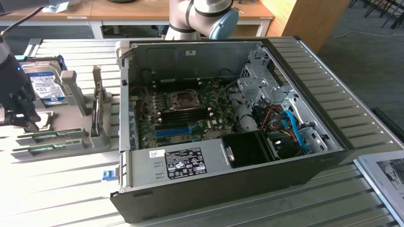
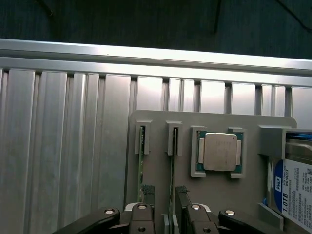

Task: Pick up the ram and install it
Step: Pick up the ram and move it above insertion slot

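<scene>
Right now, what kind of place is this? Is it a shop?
Probably a robot lab or workshop, not a shop. A robot arm stands at a slatted metal table, an open computer case lies on it, and a hard drive sits in a grey parts holder beside it.

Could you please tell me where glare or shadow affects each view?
Wrist view: hard glare on the table's rail, floor beyond nearly black, ram sticks dim. Exterior view: glare on the table at the left front, computer case interior shadowed around the motherboard.
</scene>
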